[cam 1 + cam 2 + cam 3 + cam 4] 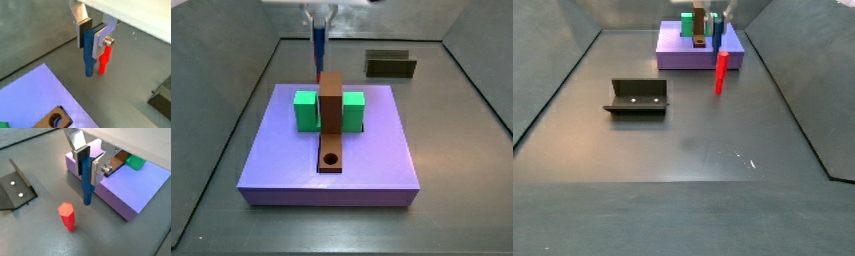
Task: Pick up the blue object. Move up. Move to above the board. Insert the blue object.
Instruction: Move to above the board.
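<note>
My gripper (90,41) is shut on the blue object (88,59), a slim dark-blue peg that hangs upright between the silver fingers, its lower end free in the air. Both wrist views show this grip (87,167). In a side view the blue object (317,45) hangs beyond the far edge of the purple slab, not over the board. The board (330,118) is a brown plank that runs through a green block (306,110), with its round hole (331,158) at the near end. The hole also shows in a wrist view (57,119).
The purple slab (372,170) carries the board and the green block. A red peg (67,216) stands upright on the floor beside the slab, close under the gripper. The fixture (15,189) stands on the floor away from the slab (637,97). Grey walls surround the floor.
</note>
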